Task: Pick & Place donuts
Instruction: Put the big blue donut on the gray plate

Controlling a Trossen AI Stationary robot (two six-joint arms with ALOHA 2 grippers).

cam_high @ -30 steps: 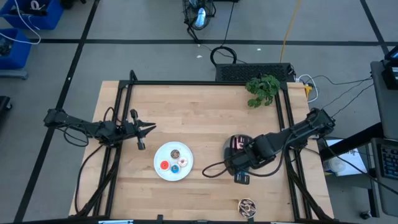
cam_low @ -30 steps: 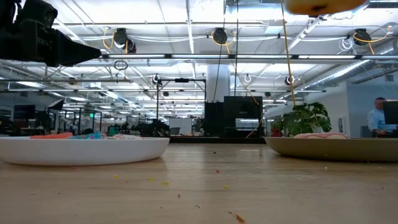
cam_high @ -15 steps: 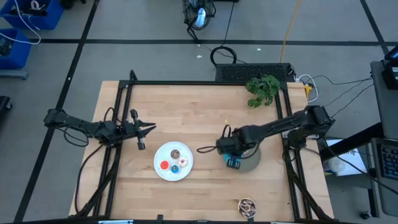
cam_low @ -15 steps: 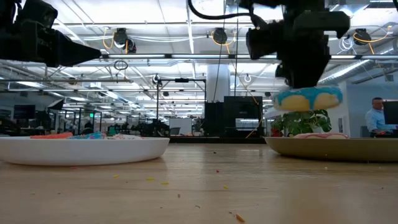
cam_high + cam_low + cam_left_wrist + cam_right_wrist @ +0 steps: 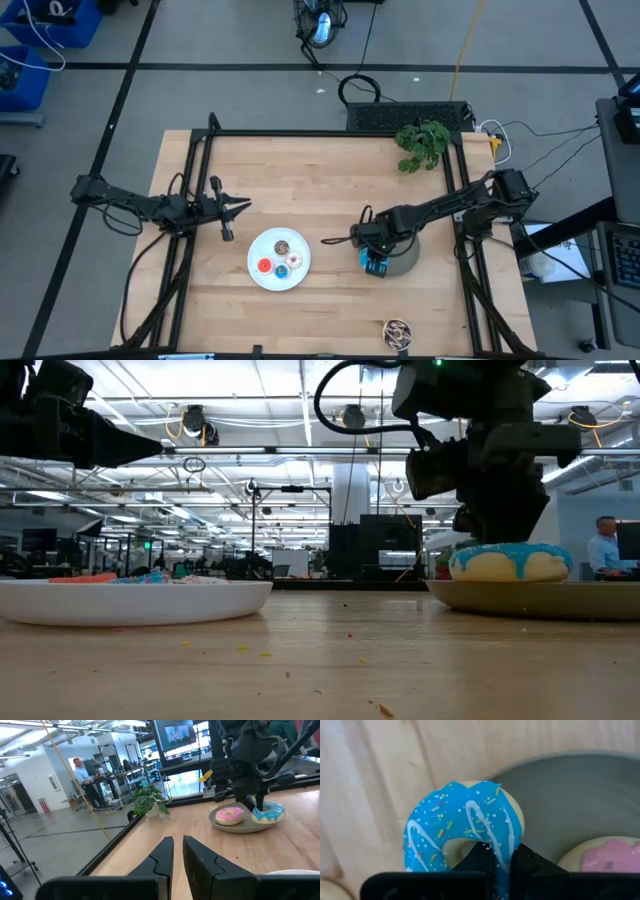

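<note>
My right gripper (image 5: 374, 262) is shut on the blue sprinkled donut (image 5: 465, 827) at the left edge of the round grey plate (image 5: 403, 262). The pink donut (image 5: 229, 815) lies flat on that plate beside it. The white plate (image 5: 262, 250) carries the tiny brown (image 5: 283, 246), red (image 5: 264, 266), white (image 5: 294, 261) and blue (image 5: 283, 271) donuts. The speckled brown donut (image 5: 397, 331) lies on the table by the near edge. My left gripper (image 5: 177, 842) waits slightly open above the table's left part, pointing right. My right gripper pinches the blue donut's ring wall (image 5: 502, 837), one finger (image 5: 479, 854) in the hole and the other (image 5: 525, 860) outside. The fingers come from above, pointing down. The donut sits level with its underside (image 5: 510, 576) on the grey plate's left rim, partly overhanging the table.
A green plant (image 5: 422, 143) stands at the far right corner. A dark cable (image 5: 340, 240) loops off my right arm over the table. Black frame rails (image 5: 190, 200) run along the left, far and right sides. Bare wood lies between the two plates.
My right gripper, holding the blue donut throughout, moved a little toward the far edge and came down. The donut went from high above the table to resting on the grey plate's left edge.
</note>
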